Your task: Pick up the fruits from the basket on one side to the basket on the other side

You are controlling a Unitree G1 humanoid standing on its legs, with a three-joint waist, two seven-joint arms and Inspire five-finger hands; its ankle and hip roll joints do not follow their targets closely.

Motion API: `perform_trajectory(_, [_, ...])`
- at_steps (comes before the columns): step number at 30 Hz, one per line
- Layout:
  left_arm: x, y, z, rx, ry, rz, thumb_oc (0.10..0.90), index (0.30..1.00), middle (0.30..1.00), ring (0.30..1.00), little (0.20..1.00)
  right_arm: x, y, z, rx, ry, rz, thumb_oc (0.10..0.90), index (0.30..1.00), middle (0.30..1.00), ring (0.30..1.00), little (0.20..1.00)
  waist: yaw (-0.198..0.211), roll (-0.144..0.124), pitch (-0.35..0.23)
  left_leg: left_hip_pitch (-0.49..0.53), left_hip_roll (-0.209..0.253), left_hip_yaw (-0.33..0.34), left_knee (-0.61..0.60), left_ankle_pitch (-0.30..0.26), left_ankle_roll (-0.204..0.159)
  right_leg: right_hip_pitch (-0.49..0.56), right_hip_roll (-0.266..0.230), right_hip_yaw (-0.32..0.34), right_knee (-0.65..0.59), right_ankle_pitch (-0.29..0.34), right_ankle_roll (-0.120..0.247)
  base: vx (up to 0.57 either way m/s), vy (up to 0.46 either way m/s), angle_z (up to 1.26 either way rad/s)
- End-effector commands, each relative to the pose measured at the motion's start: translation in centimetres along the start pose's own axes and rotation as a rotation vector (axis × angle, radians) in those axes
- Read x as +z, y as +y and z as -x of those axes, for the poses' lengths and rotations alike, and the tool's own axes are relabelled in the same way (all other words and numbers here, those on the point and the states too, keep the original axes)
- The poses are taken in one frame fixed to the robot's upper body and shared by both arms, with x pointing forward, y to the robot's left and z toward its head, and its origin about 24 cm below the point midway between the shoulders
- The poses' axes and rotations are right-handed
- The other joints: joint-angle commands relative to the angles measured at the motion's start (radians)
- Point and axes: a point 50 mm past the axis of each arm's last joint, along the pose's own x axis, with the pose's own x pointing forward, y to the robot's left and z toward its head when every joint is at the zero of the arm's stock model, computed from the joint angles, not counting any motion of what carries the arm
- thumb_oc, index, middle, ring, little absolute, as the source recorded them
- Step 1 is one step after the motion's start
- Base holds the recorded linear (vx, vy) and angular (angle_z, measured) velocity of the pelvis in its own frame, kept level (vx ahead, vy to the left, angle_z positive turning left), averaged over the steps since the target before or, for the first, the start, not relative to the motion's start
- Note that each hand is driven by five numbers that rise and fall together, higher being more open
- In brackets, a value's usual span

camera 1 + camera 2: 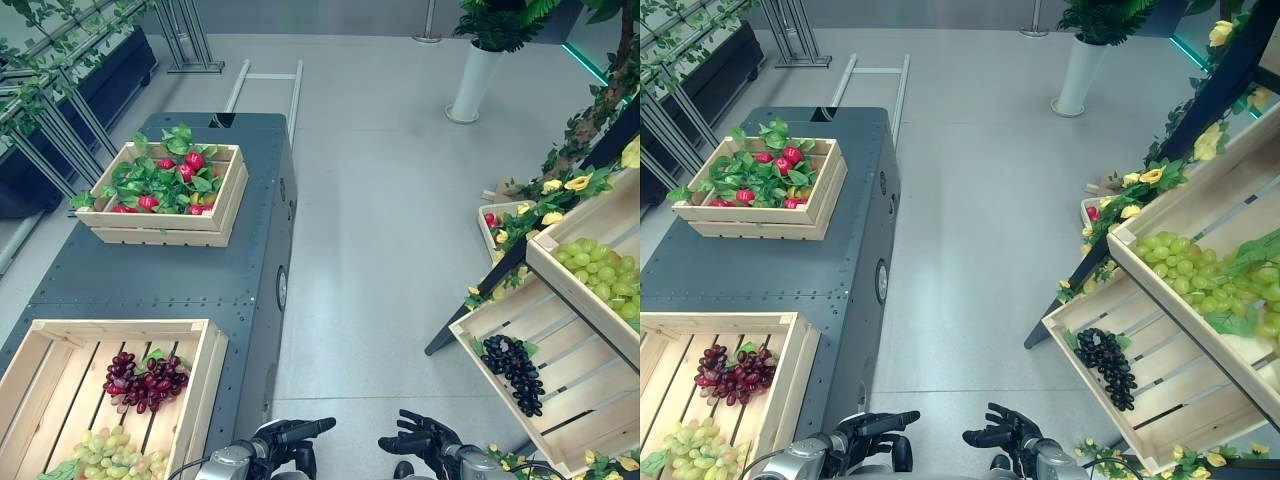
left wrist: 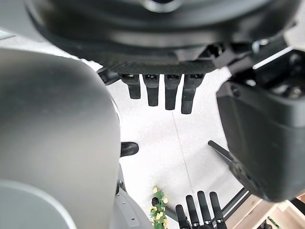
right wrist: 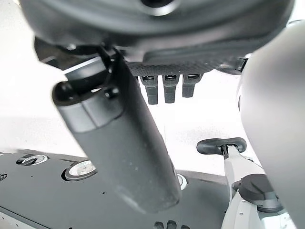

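Note:
A wooden crate at my near left, on a dark cart, holds dark red grapes and green grapes. On the slanted shelf at my right, a lower crate holds a bunch of black grapes. The crate above it carries green grapes. My left hand and right hand hang low over the floor between cart and shelf. Both are open and hold nothing; the left fingers and right fingers are straight.
At the cart's far end stands another crate of red fruits and green leaves. Yellow flowers and foliage trim the shelf frame. A white planter stands at the back, and metal railings with vines run along the far left.

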Motion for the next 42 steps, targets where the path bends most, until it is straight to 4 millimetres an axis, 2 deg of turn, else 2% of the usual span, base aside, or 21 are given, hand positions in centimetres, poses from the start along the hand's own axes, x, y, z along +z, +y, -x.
perform_trajectory(1, [2.4, -0.8, -0.9, -0.05, -0.054, -0.059, 0.8, 0.9, 0.9, 0.9, 0.9, 2.0, 0.0, -0.3, -0.014, -0.066, 0.001, 0.8, 0.9, 0.9, 0.9, 0.9, 0.016, 0.033, -0.025, 0.061, -0.006, 0.035, 0.018, -0.099, -0.029, -0.033, 0.009, 0.035, 0.036, 0.018, -0.005, 0.0, 0.0, 0.0])
perform_trajectory(11, [1.7, -1.1, -1.0, -0.082, -0.016, -0.061, 0.8, 0.9, 0.9, 0.9, 0.9, 1.7, -0.1, -0.3, -0.025, -0.058, 0.002, 0.8, 0.9, 0.9, 0.9, 0.9, 0.012, 0.038, -0.032, 0.071, -0.017, 0.02, 0.012, -0.108, -0.021, -0.034, 0.016, 0.049, 0.056, 0.002, -0.008, 0.03, 0.02, -0.02])
perform_trajectory(19, [1.2, -1.6, -0.8, -0.125, -0.006, -0.079, 0.8, 0.9, 0.9, 0.9, 0.9, 1.6, 0.2, -0.3, 0.0, -0.071, -0.032, 0.8, 0.9, 0.9, 0.9, 0.9, 0.006, 0.047, -0.028, 0.066, -0.031, 0.006, 0.009, -0.114, -0.013, -0.05, 0.009, 0.06, 0.067, 0.015, 0.003, 0.02, 0.016, -0.01])
perform_trajectory(25, [2.0, -1.3, -0.8, -0.121, -0.02, -0.103, 0.8, 0.9, 0.9, 0.9, 0.9, 1.1, 0.3, -0.2, 0.011, -0.059, -0.029, 0.8, 0.9, 0.9, 0.9, 0.9, -0.017, 0.06, -0.025, 0.058, -0.031, -0.019, 0.009, -0.113, -0.005, -0.072, 0.028, 0.126, 0.088, -0.003, -0.007, -0.03, -0.087, 0.0])
perform_trajectory(30, [2.3, -1.4, -0.9, -0.109, -0.025, -0.09, 0.8, 0.9, 0.9, 0.9, 0.9, 1.6, 0.2, -0.2, 0.017, -0.076, -0.011, 0.8, 0.9, 0.9, 0.9, 0.9, -0.018, 0.061, -0.02, 0.052, -0.021, -0.019, 0.024, -0.108, -0.018, -0.059, 0.054, 0.138, 0.046, -0.001, -0.027, -0.05, -0.194, 0.05])
perform_trajectory(33, [2.2, -1.6, -0.9, -0.114, -0.044, -0.063, 0.8, 0.9, 0.9, 0.9, 0.9, 1.9, 0.0, -0.1, 0.032, -0.077, 0.018, 0.8, 0.9, 0.9, 0.9, 0.9, -0.011, 0.053, -0.021, 0.031, -0.003, -0.029, 0.06, -0.103, -0.041, -0.045, 0.076, 0.144, 0.014, 0.004, -0.045, -0.03, -0.274, 0.14])
perform_trajectory(35, [2.6, -1.7, -0.8, -0.112, -0.078, -0.039, 0.8, 0.9, 0.9, 0.9, 0.9, 2.1, 0.0, 0.0, 0.068, -0.067, 0.065, 0.8, 0.9, 0.9, 0.9, 0.9, 0.005, 0.044, -0.013, -0.002, 0.02, -0.043, 0.094, -0.083, -0.07, -0.043, 0.085, 0.134, 0.001, 0.009, -0.054, -0.05, -0.264, 0.21])
perform_trajectory(39, [3.4, -1.8, -0.8, -0.132, -0.113, 0.027, 0.8, 0.9, 0.9, 0.9, 0.9, 2.5, 0.0, 0.0, 0.091, -0.057, 0.116, 0.8, 0.9, 0.9, 0.9, 0.9, 0.024, 0.036, -0.002, -0.045, 0.047, -0.049, 0.096, -0.043, -0.097, -0.051, 0.089, 0.109, 0.001, 0.008, -0.063, -0.07, -0.208, 0.19])
perform_trajectory(40, [3.5, -2.2, -0.7, -0.21, -0.108, 0.054, 0.8, 0.9, 0.9, 0.9, 0.9, 2.5, 0.0, 0.0, 0.097, -0.038, 0.13, 0.8, 0.9, 0.9, 0.9, 0.9, 0.037, 0.032, 0.0, -0.06, 0.061, -0.049, 0.076, -0.019, -0.104, -0.052, 0.092, 0.09, 0.001, 0.002, -0.068, -0.07, -0.175, 0.26])
perform_trajectory(42, [3.3, -2.8, -0.7, -0.272, -0.089, 0.007, 0.8, 0.9, 0.9, 0.9, 0.9, 2.8, -0.2, -0.1, 0.088, -0.027, 0.152, 0.8, 0.9, 0.9, 0.9, 0.9, 0.051, 0.021, 0.003, -0.078, 0.041, -0.049, 0.153, -0.058, -0.093, -0.06, 0.082, 0.063, 0.001, 0.002, -0.075, -0.09, -0.154, 0.29])
